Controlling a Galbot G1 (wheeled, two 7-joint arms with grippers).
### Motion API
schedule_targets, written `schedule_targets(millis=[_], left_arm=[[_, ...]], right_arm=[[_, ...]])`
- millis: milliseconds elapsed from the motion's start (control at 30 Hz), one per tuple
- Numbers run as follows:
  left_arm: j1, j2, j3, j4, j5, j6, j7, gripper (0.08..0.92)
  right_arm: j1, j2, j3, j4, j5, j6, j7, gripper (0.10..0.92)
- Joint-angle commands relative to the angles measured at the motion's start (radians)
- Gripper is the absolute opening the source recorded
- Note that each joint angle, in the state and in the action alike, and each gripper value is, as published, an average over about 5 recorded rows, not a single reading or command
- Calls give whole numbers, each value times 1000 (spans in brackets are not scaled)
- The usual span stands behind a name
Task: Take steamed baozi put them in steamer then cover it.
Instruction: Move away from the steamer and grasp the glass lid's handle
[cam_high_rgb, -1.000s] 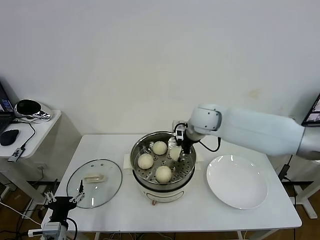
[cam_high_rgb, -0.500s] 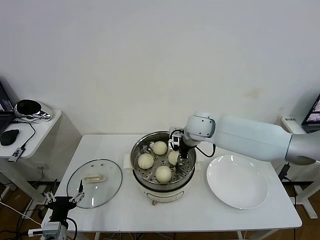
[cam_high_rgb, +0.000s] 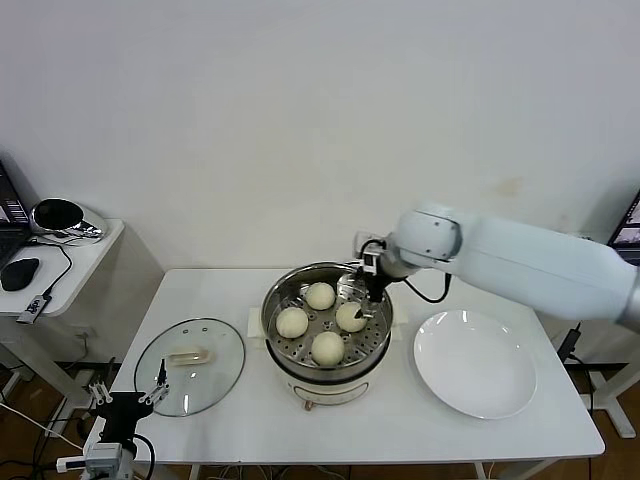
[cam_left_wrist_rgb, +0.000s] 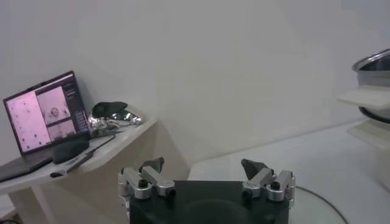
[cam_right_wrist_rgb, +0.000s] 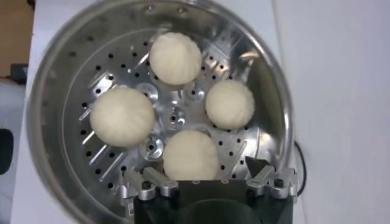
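The right arm reaches in from the robot's right across the table (cam_high_rgb: 250, 420), its white forearm angled down so that the right gripper (cam_high_rgb: 371, 284) hangs over the far right rim of the steamer (cam_high_rgb: 280, 345); in the right wrist view its two fingers (cam_right_wrist_rgb: 261, 173) stand wide apart with nothing between them, poised above the nearest bun. The left gripper (cam_high_rgb: 128, 399) sits low at the near left corner of the table, just beside the edge of the cover (cam_high_rgb: 189, 366), its jaws likewise spread and empty, as the left wrist view confirms. The steamer is a shiny round steel pot on a white base, standing mid-table, and its perforated tray carries all four steamed baozi (cam_high_rgb: 321, 322): smooth cream-white rounds set in a loose ring around the tray's centre, close together but not clearly touching. The cover lies flat on the table to the left of the steamer, clear glass with a metal rim and a pale oblong handle on top, well apart from the pot's opening. A white plate (cam_high_rgb: 475, 365) rests bare on the table to the right of the steamer. In the right wrist view the gripper body cuts off the near rim of the pot, and in the left wrist view only a sliver of the steamer shows at the edge.
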Motion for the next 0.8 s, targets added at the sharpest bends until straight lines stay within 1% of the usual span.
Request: schedule_targets(millis=[33,100,167,267,400,567,667,733,800], left_arm=[[-1,-2,1,-1,-6,-6,-4,823],[-1,-2,3,-3,-16,-8,-10,823],[0,-3,7,-7,-23,-11,-16,823],[-3,-9,14,-9,-23,-25,-23,823],[-6,-19,29,-4,-12,-66,-27,823],[-11,-32,59,19,22,-160,-63,823],[-23,-46,73,44,110,-207,-130,823],[-36,-59,71,64,217,-193,-196,823],[-48,-69,56,88,357,-165,-242,823]], right_arm=[[-398,-310,381,230,48,231,398,823],[-621,-346,552,247,13,367,477,823],[-837,-355,723,252,-34,487,526,823],[-1162,-300,1017,232,-137,639,555,823],[-1464,-107,1334,182,-307,820,545,823],[-1648,196,1626,119,-461,1006,479,823],[-1693,361,1759,100,-488,1071,448,823],[-1719,443,1837,111,-487,1073,439,823],[-1748,498,1901,133,-480,1054,434,823]])
